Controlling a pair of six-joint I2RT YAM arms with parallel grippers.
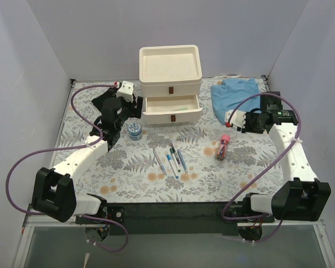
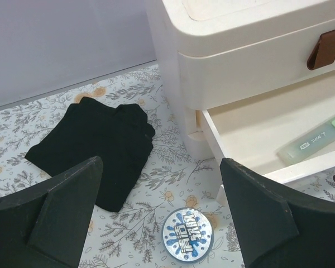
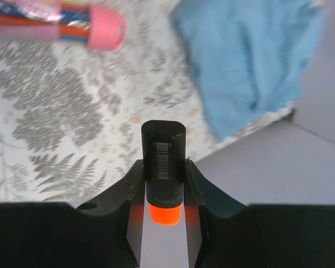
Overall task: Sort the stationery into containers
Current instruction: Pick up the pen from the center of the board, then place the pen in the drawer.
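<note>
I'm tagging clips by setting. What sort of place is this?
Probably a robot test cell, not a home: a left arm and right arm bolted at the table edge, plain pale walls boxing it in, and a drawer organiser and pens laid out.

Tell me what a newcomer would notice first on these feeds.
The cream organiser at the back, largest thing in view, has one drawer pulled open with a pale green item inside. The right claw is shut on a black marker with an orange end, near the blue cloth. The open left claw hangs near the blue tub.
</note>
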